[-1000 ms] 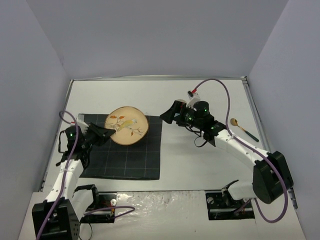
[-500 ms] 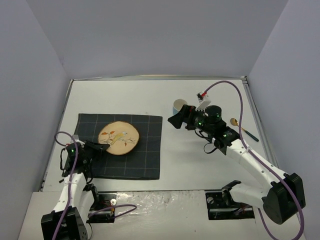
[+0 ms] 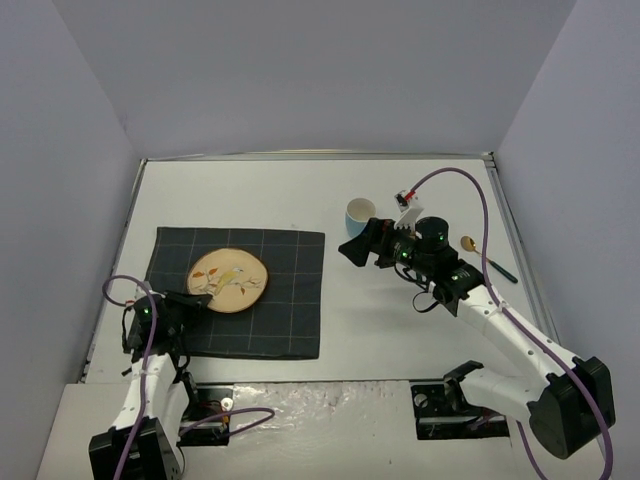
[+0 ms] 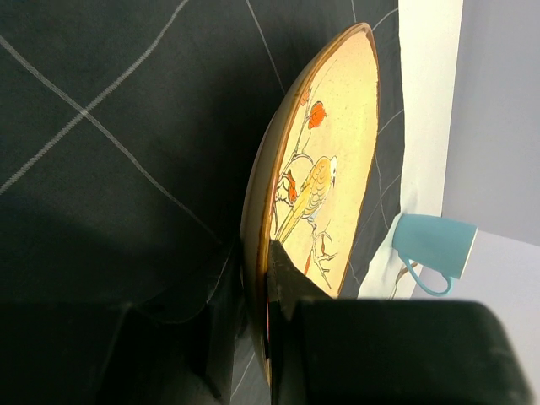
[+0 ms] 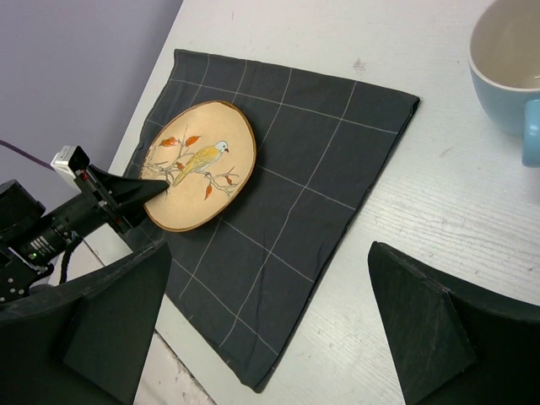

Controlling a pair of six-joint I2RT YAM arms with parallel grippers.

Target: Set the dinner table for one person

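Dinner table (image 3: 400, 320), left end effector (image 3: 203, 298) low at plate (image 3: 230, 279) rim

The top view looks down from behind on the whole desk (image 3: 250, 190); both wrist views (much nearer) share the plate (image 5: 198, 164) and cup (image 4: 434, 245).

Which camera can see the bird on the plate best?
The right wrist view: the plate faces it whole, and the bird is clear. The left wrist view sees the plate nearly edge-on, the bird squashed. The top view shows it small, the bird a smudge.
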